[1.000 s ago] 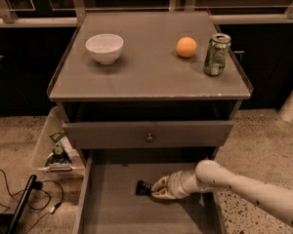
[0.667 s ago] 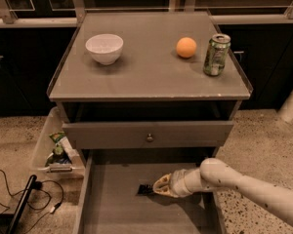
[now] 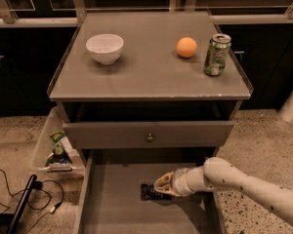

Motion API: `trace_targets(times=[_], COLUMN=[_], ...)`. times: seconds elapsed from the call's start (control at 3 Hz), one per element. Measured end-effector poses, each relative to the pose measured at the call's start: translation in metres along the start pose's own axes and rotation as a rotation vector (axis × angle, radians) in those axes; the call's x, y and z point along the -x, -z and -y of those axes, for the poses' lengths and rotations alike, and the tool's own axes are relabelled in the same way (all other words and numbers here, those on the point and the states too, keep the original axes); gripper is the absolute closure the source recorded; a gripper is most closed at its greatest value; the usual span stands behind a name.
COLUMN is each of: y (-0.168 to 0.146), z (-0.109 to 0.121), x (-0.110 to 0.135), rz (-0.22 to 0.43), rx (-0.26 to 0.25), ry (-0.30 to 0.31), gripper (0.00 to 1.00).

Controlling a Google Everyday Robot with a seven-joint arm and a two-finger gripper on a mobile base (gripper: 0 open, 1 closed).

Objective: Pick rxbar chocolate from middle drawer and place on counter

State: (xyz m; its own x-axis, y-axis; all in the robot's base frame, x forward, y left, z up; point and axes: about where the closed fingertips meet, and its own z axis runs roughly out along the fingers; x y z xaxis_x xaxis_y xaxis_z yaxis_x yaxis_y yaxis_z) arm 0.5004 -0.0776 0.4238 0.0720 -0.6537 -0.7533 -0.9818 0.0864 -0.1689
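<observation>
The rxbar chocolate [image 3: 148,192], a small flat black bar, lies on the floor of the open middle drawer [image 3: 112,199] below the cabinet. My gripper [image 3: 162,185] reaches in from the right on a pale arm. Its tip sits over the bar's middle, at its upper edge; the bar's left part and its lower edge to the right end show. The counter [image 3: 146,77] is the grey cabinet top above, well above the gripper.
On the counter stand a white bowl [image 3: 105,48], an orange [image 3: 186,47] and a green soda can [image 3: 216,54]. A shut drawer front with a round knob [image 3: 149,137] overhangs the open drawer. A white bin [image 3: 53,147] with packets and black cables [image 3: 24,199] lie on the floor at left.
My gripper has moved over the bar's middle and risen slightly. The bar's visible part has shifted a little down and to the right.
</observation>
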Motion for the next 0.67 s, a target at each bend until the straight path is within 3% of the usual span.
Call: trace_targets(times=[0.67], y=[-0.0034], z=[-0.0006], x=[-0.0020], rz=[-0.023], rx=[0.003], ry=[-0.003], gripper=[0.35])
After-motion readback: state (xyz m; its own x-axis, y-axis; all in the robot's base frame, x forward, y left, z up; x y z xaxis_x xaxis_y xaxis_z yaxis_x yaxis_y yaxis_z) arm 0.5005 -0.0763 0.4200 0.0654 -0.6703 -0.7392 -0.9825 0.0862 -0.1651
